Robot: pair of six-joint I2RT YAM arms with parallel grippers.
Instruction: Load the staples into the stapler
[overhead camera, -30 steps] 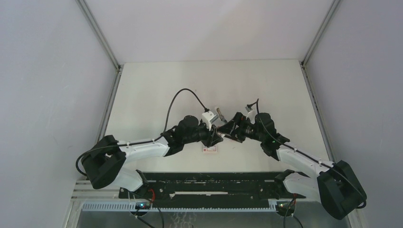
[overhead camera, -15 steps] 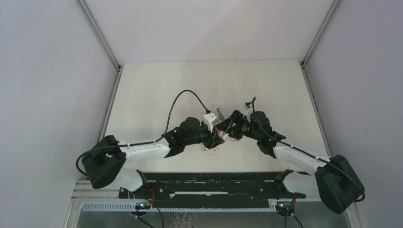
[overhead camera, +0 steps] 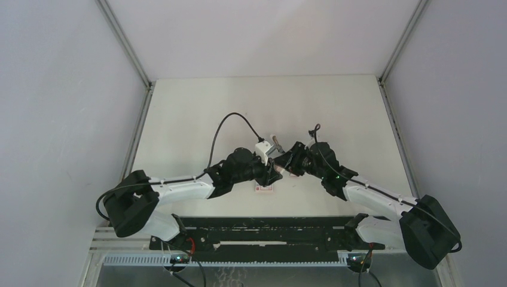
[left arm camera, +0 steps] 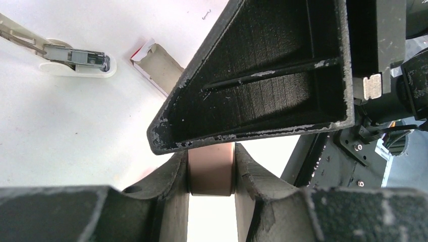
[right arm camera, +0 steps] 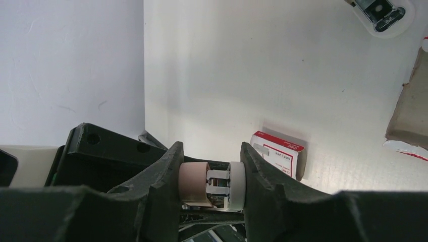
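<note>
My right gripper (right arm camera: 212, 174) is shut across the front end of a small stapler (right arm camera: 212, 187), pressing its pink top and white base, with metal showing between them. My left gripper (left arm camera: 211, 164) is shut on the same stapler's pink body (left arm camera: 211, 174), just under the right gripper's finger. In the top view both grippers (overhead camera: 272, 170) (overhead camera: 288, 162) meet at mid-table and hide the stapler. An open cardboard box, grey-tan inside, lies on the table beside the grippers and also shows in the left wrist view (left arm camera: 160, 70).
A little white box with a red label (right arm camera: 280, 154) lies close under the grippers, also in the top view (overhead camera: 263, 188). A white piece with a metal channel (left arm camera: 75, 59) lies farther back (right arm camera: 381, 12). Walls enclose the white table (overhead camera: 197, 113).
My right gripper has shifted a little left, closing in on the left gripper. The left arm has hardly moved.
</note>
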